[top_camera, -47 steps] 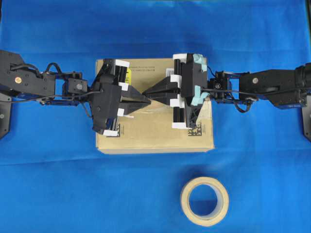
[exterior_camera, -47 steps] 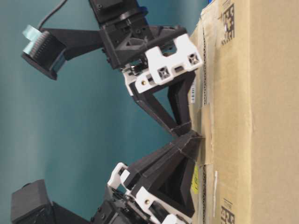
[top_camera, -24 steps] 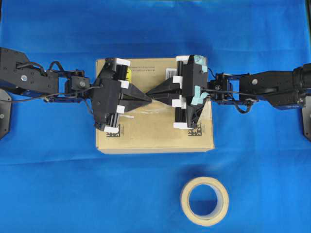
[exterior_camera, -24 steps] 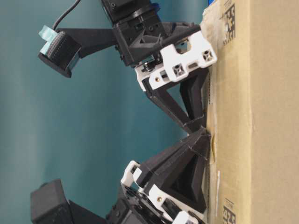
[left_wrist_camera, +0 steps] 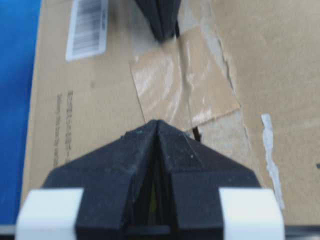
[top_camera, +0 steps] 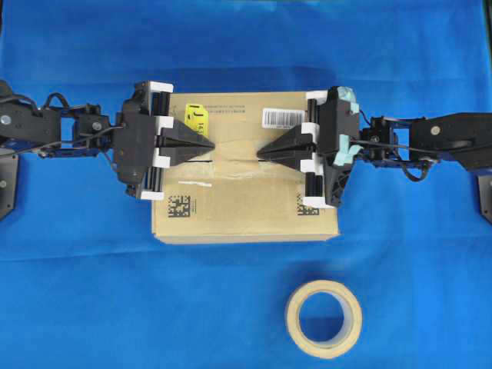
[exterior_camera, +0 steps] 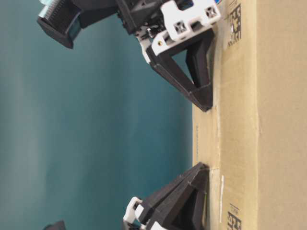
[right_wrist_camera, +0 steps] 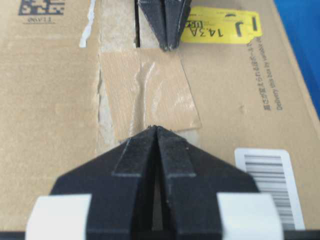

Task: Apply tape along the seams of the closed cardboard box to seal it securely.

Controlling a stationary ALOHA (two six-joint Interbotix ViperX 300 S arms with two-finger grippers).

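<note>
Tape was stuck flat over the seam mid-top of the cardboard box, slightly skewed. Seam ran left-right overhead, partly hidden. Left gripper and right gripper were clenched, empty, at tape ends.

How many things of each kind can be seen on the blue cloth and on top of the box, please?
Cardboard box: 1
Tape roll: 1
Tape piece over the seam: 1
Yellow sticker: 1
Barcode label: 1
Black matrix codes: 2
Grippers, left and right: 2
Total: 9
</note>
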